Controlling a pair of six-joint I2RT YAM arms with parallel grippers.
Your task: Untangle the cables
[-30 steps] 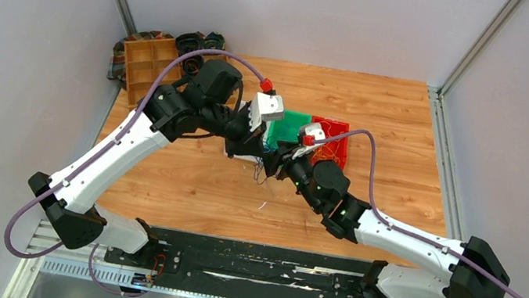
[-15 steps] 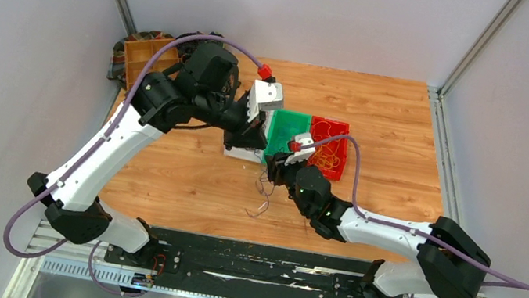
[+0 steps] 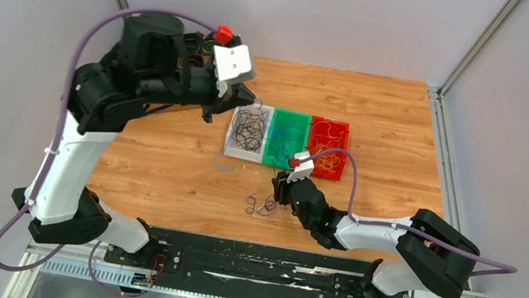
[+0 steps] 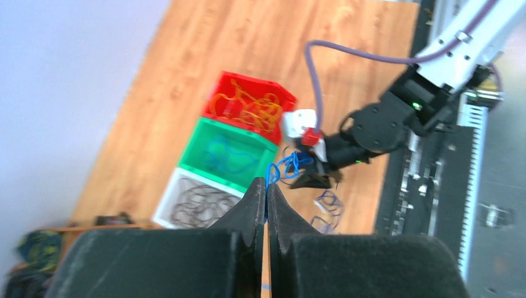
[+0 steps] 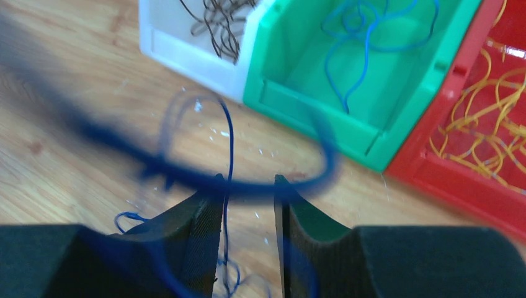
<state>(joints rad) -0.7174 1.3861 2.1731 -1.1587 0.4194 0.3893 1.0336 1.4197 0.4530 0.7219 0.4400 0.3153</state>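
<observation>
The left gripper (image 4: 267,183), high above the table, pinches a thin blue cable (image 4: 282,169) between fully closed fingers. A small dark tangle of wires (image 3: 261,205) lies on the wooden table (image 3: 163,173) just beside the right gripper (image 5: 248,180), whose fingers stand partly apart around a blue strand (image 5: 229,139).

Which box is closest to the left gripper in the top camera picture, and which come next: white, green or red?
1. White bin, at the left end of the row; the left gripper, pinching a blue cable, hangs by its far corner.
2. Green bin, in the middle.
3. Red bin, at the right end, farthest.
</observation>
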